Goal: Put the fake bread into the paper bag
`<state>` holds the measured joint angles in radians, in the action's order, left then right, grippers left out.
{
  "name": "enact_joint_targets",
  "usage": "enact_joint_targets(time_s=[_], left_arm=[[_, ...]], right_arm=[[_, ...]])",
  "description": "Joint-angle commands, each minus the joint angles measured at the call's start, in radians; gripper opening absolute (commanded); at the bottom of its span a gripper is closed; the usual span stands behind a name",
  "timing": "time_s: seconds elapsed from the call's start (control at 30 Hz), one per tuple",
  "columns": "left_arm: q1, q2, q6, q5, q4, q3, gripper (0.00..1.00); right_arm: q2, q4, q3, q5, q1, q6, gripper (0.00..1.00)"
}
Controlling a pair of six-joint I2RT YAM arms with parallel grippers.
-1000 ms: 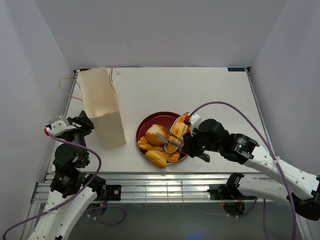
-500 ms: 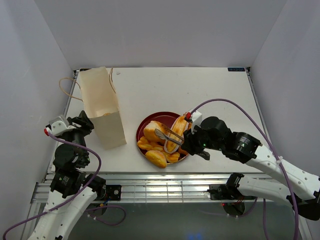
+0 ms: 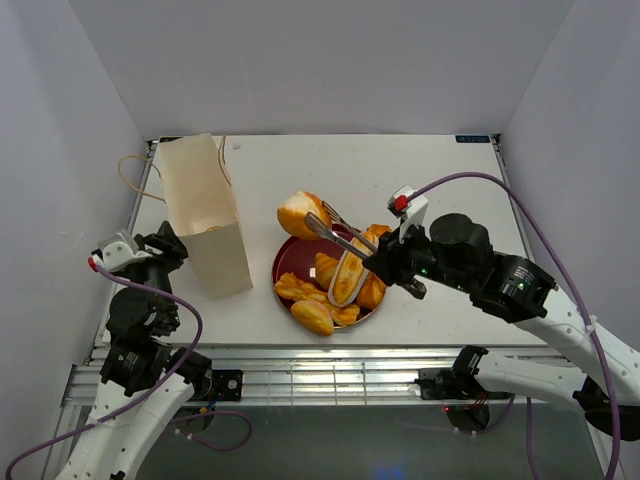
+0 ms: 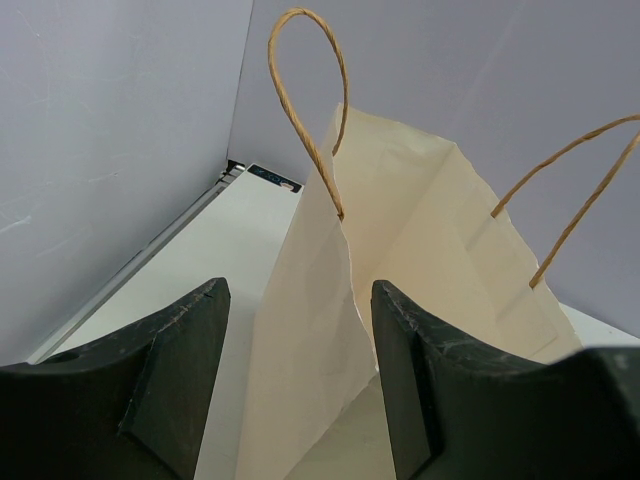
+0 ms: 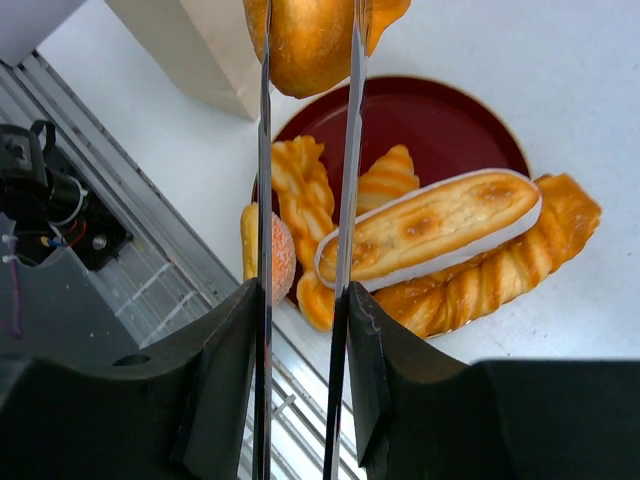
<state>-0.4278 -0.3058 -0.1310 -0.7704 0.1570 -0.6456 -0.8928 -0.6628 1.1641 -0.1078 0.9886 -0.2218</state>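
The right tool (image 3: pixel 313 222) is clamped on a round bun (image 3: pixel 297 212) and holds it in the air over the far left rim of the dark red plate (image 3: pixel 296 256), where the rest of the fake bread (image 3: pixel 340 285) lies. The paper bag (image 3: pixel 205 215) stands upright at the left of the worktop (image 3: pixel 420 180), apart from the bun. The left tool (image 4: pixel 298 300), its jaws apart, is just beside this bag

Top camera overlooks the whole table (image 3: pixel 450 190) from behind the arms. Left wrist closely faces the paper bag (image 4: pixel 420 240), right wrist the dark red plate (image 5: pixel 440 120); top shares both.
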Motion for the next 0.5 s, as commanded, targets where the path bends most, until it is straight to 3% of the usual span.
enact_joint_targets(time_s=[0.0, 0.47], left_arm=[[-0.005, 0.005, -0.001, 0.008, 0.001, 0.001, 0.69], [-0.005, -0.001, -0.001, 0.013, 0.001, 0.003, 0.69]], right_arm=[[-0.003, 0.115, 0.094, -0.069, 0.002, 0.051, 0.08], [-0.227, 0.313, 0.433, -0.018, 0.002, 0.197, 0.08]])
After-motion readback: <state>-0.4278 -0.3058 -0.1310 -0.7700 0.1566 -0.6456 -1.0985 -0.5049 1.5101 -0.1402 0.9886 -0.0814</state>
